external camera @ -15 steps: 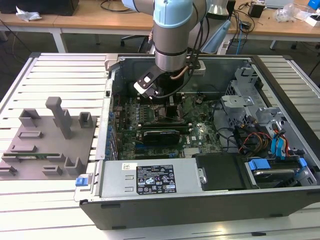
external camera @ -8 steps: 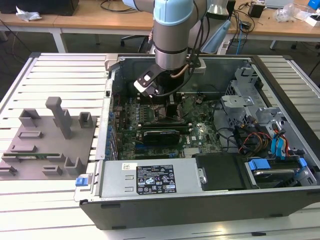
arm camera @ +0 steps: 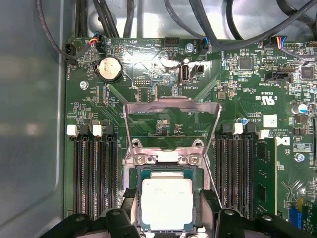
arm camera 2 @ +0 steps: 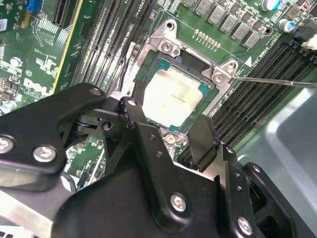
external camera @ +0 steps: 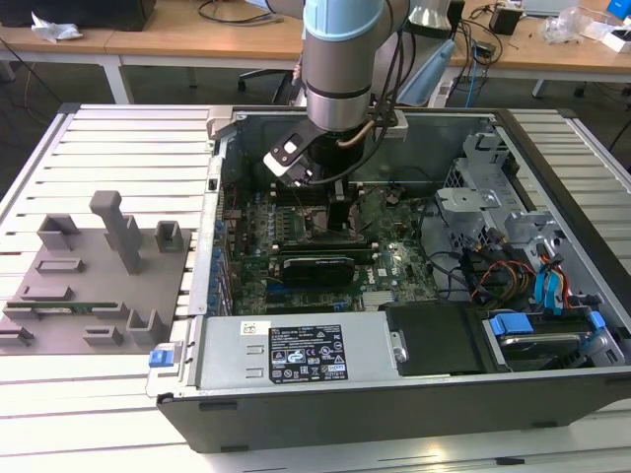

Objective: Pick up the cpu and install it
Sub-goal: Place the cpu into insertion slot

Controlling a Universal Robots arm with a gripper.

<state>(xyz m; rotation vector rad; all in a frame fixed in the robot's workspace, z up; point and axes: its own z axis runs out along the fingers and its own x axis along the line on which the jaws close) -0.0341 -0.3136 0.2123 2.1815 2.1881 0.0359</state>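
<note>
The cpu (arm camera: 167, 202), a small square chip with a pale metal top, lies flat in the motherboard socket (arm camera: 138, 173); the second wrist view shows the cpu (arm camera 2: 176, 94) from an angle. My gripper (arm camera: 169, 195) hovers just over it, open, one black finger on each side of the chip and a small gap to each edge. In the second wrist view my gripper (arm camera 2: 167, 116) shows the same straddle. The socket's metal load plate (arm camera: 171, 106) stands raised. In the exterior view my gripper (external camera: 335, 212) reaches down into the open computer case (external camera: 296, 360).
Memory slots (arm camera: 94, 173) flank the socket on both sides, and a thin retention lever (arm camera 2: 272, 80) juts out beside it. A black expansion card (external camera: 315, 266) sits nearer the case front. Drive bays and cables (external camera: 532, 286) fill the exterior view's right. A grey fixture plate (external camera: 89, 286) lies outside the case.
</note>
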